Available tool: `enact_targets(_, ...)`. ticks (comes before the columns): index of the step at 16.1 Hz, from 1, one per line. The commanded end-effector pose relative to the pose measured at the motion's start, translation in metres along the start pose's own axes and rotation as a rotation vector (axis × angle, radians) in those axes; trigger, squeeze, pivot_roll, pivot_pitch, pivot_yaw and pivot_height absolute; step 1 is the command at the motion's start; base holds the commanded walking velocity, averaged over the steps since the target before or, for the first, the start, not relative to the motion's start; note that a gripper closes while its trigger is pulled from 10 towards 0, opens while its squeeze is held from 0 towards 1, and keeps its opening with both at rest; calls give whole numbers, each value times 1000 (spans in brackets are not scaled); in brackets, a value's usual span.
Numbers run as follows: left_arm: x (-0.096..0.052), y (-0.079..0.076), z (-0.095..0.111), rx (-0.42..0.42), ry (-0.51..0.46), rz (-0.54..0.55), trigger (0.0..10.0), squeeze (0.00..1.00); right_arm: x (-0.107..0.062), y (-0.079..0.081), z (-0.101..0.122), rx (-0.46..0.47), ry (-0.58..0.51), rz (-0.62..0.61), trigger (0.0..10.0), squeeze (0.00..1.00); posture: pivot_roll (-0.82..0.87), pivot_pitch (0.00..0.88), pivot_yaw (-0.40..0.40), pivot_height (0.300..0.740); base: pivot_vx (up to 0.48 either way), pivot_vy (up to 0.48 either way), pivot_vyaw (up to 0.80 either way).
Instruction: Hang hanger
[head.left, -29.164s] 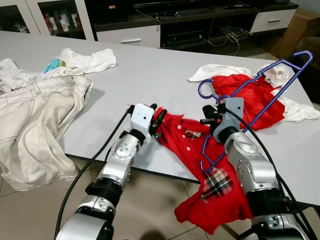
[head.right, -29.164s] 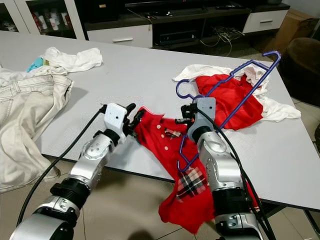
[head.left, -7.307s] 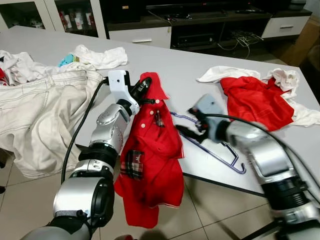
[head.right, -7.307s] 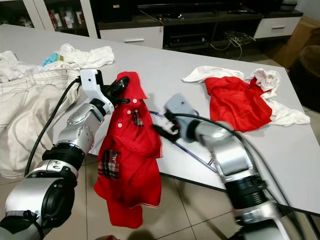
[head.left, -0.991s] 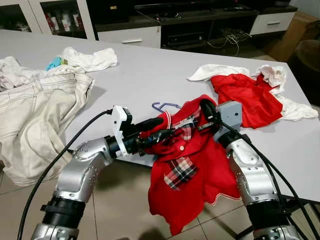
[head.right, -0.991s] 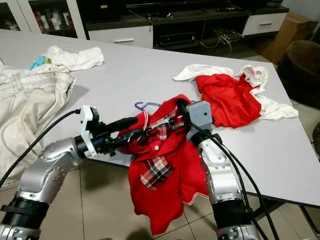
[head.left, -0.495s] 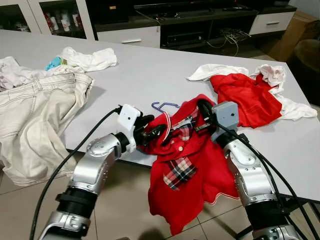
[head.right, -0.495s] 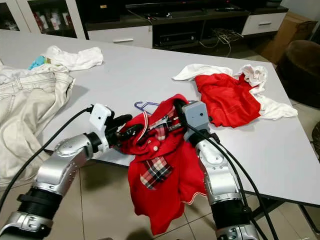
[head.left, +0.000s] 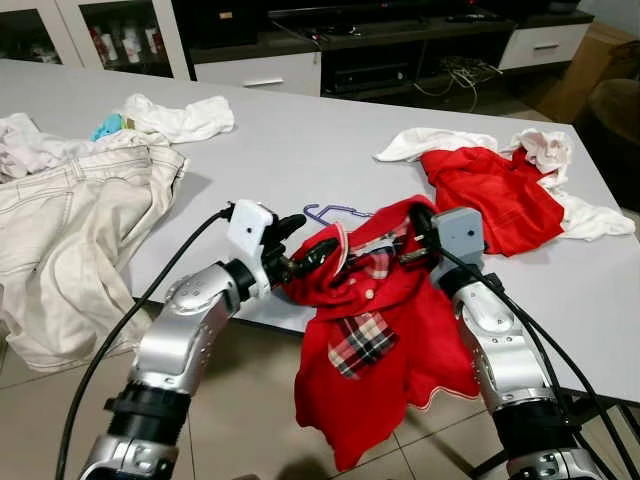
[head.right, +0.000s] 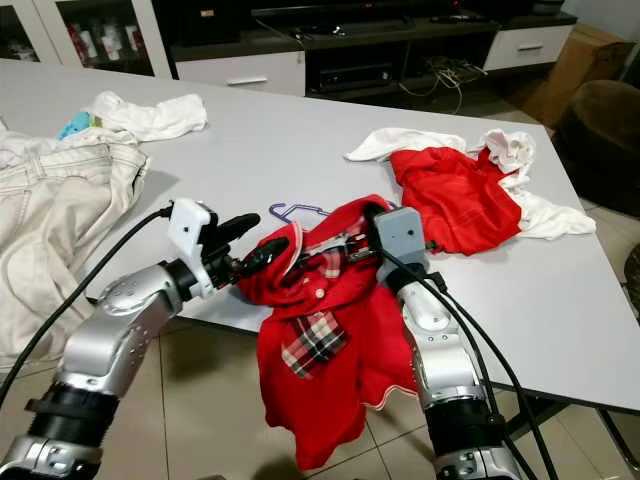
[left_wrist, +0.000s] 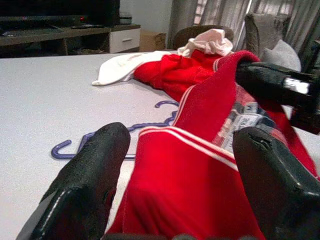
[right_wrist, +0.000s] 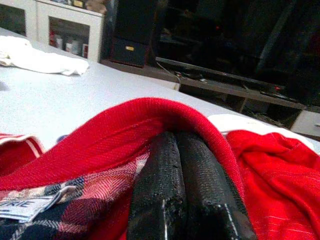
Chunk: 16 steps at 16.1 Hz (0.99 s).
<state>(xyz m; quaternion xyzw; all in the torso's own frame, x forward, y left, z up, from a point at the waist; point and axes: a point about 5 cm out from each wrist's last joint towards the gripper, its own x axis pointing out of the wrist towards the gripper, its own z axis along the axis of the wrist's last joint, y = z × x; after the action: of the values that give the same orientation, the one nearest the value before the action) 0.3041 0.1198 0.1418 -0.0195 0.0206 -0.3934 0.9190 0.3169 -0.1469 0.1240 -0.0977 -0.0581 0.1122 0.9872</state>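
1. While the right gripper (head.left: 418, 222) stayed pinched tight on the collar of the red polo shirt (head.left: 385, 340), that shirt drooped off the worktop (head.left: 300, 140) edge toward the floor.
2. The left gripper (head.left: 308, 240) sat at nine o'clock of the collar, fingers spread wide, one above and one below the near collar edge.
3. The purple hanger (head.left: 330, 211) lay flat on the worktop at twelve o'clock of the left gripper, mostly hidden under the shirt.
4. A second red garment (head.left: 490, 195) on white cloth lay at two o'clock; beige trousers (head.left: 75, 215) lay at nine o'clock.
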Motion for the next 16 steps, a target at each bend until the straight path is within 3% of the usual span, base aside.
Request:
enact_targets(1,-1,-6,4,0,-7,-47,10000,0,7,-8,12,-22,-47,-40,0,0,-42,0,-7,740,0,0,0)
enact_targets(4,-1,-17,7,-31,-33,-111,10000,0,11,-8,13,-36,-47,-74,0,0,-43,0,-5,740,0,0,0)
enact_targets(5,-2,-22,8,-37,-40,-140,10000,294,12,-7,13,-34,-49,-76,0,0,-46,0,-4,740,0,0,0)
enact_targets(6,-3,-25,5,-11,-23,-162,10000,737,12,-6,14,-31,-52,-76,0,0,-47,0,-3,740,0,0,0)
enact_targets(7,-3,-27,3,16,-7,-170,10000,1000,12,-5,14,-29,-53,-75,0,0,-48,0,-3,740,0,0,0)
enact_targets(9,-4,-29,-7,96,42,-181,10000,1000,12,-4,14,-24,-54,-74,0,0,-52,0,-1,740,0,0,0)
enact_targets(10,-4,-29,-9,111,55,-181,10000,765,12,-4,14,-24,-55,-75,0,0,-53,0,0,740,0,0,0)
enact_targets(11,-5,-28,-15,146,97,-161,10000,0,11,-4,14,-22,-55,-75,0,0,-53,0,0,740,0,0,0)
enact_targets(13,-4,-21,-23,159,126,-83,10000,0,11,-3,15,-17,-59,-67,0,0,-52,0,-2,740,0,0,0)
enact_targets(16,0,-11,-20,155,85,19,10000,0,11,1,16,-11,-65,-49,0,0,-48,0,-5,740,0,0,0)
